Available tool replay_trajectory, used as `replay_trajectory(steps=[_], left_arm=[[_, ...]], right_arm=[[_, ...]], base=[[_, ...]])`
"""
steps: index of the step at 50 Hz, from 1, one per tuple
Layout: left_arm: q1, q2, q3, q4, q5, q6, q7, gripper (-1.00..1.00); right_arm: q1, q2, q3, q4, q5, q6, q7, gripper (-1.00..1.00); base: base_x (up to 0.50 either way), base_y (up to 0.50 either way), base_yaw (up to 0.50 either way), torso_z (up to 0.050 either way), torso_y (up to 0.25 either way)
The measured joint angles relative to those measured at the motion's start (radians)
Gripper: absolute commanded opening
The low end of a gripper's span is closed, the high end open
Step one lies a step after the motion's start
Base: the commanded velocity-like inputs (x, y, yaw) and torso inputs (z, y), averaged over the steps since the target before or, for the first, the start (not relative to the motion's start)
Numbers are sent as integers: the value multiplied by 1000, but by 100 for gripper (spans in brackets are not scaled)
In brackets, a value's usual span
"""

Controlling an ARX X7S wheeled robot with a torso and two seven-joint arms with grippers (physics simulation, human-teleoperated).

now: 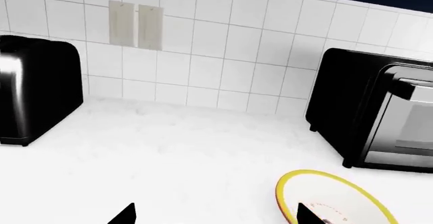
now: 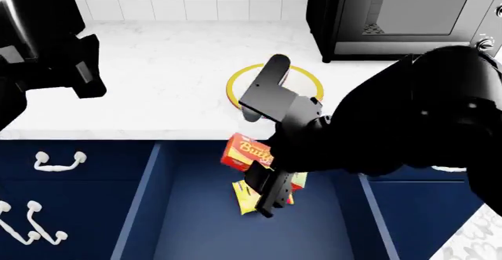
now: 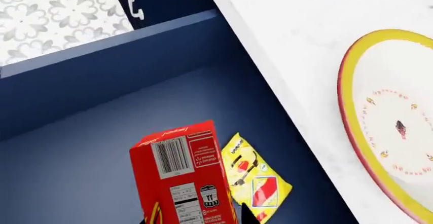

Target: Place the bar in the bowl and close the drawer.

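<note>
1. Clearly, we have the bar in our right gripper: in the right wrist view the red box stands up between the two dark fingertips at the frame's lower edge, so the jaws are closed on its lower end, barcode face toward the camera.
2. From the head view, the bar hangs over the open drawer, just in front of the counter edge and above the yellow snack packet lying on the drawer floor.
3. We judge the bar a light, stiff cardboard carton with smooth printed faces. It should keep its shape under a moderate pinch, but a hard squeeze could dent the walls.
4. Because we hold it near one end, it may pivot between the pads when the arm swings. A hold across the two broad faces nearer the middle would be steadier.
5. Our target, the bowl, sits on the counter just behind the drawer, partly hidden by our right arm. The bar is shorter than the bowl is wide, so it should lie flat inside.
6. Our left gripper hovers above the counter well to the left of the bowl, holding nothing, its two fingertips set well apart.
7. We have not yet closed the drawer.
</note>
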Motion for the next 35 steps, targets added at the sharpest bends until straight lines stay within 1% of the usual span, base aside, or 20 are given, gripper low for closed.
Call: replay_trajectory(steps=[7,14,24,31,35], left_arm=[[-216,90,110,-163,-7,-87,-8,100],[-411,198,224,-375,74,-166,33,100],[-649,363,389,-718,292,-213,189,100],[-772,480,501,-961,464,-180,328,100],[-830,544,557,-1098,550,-149,400,100]], right_arm=[[103,-14,21,95,0,18,-17,-100],[206,-69,-15,254,-96,3,-88,-100],[315,-203,-111,570,-288,-100,-251,-100],[373,-337,-187,885,-426,-227,-389,-100],[394,-392,-223,1021,-468,-289,-432,-100]], base=[[0,0,0,0,0],[0,0,0,0,0],[0,0,0,0,0],[0,0,0,0,0],[0,0,0,0,0]])
